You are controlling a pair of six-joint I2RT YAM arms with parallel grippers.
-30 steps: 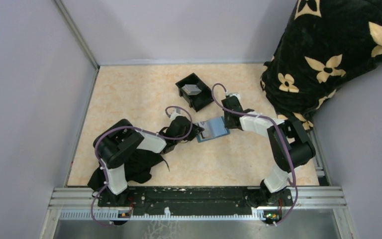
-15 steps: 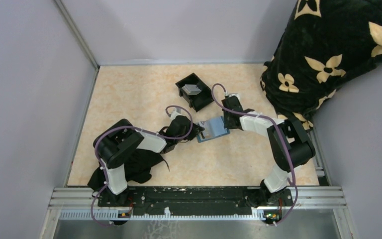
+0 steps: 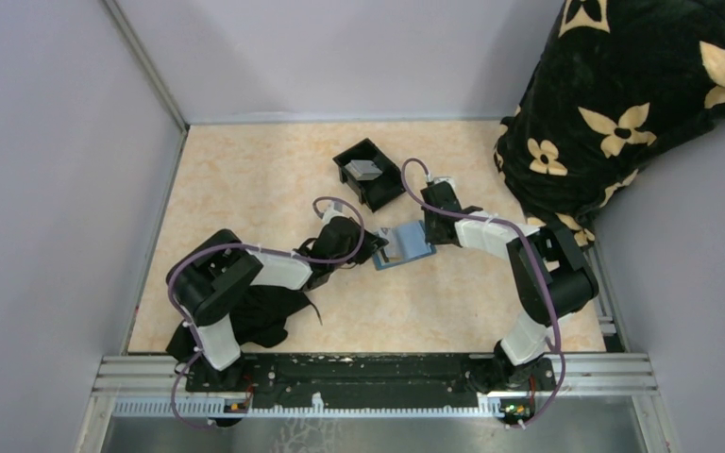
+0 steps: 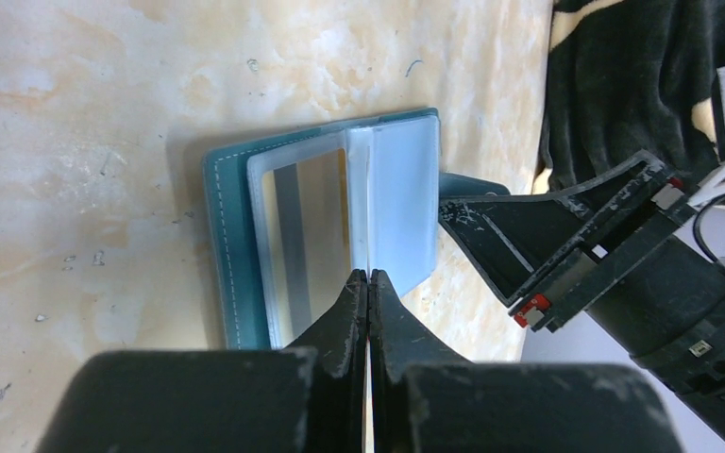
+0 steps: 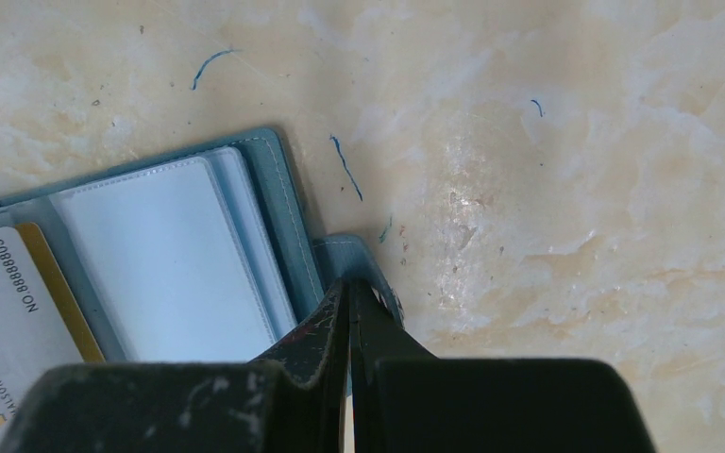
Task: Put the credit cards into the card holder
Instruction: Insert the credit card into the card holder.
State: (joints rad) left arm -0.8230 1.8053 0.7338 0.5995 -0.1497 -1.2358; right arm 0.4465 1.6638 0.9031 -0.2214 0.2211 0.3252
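The teal card holder [image 3: 406,245] lies open on the table between my two grippers. In the left wrist view, my left gripper [image 4: 369,275] is shut on the edge of one clear sleeve leaf [image 4: 398,203], which stands up from the card holder [image 4: 227,245]. My right gripper [image 5: 349,283] is shut on the holder's teal snap tab [image 5: 363,260] at its right edge. At the left of the right wrist view, a pale grey credit card [image 5: 0,293] with printed numbers lies over a tan-yellow card [image 5: 57,283] among the sleeves. Whether they sit inside a sleeve I cannot tell.
A black open tray [image 3: 352,160] stands just beyond the holder with a grey flat piece [image 3: 366,170] in it. A black cloth [image 3: 264,316] lies under the left arm. A dark flowered blanket [image 3: 623,104] fills the far right corner. Walls close the left and back.
The left arm's elbow has swung a little to the left and its gripper has risen slightly at the holder's left edge. The right arm and the holder have barely moved.
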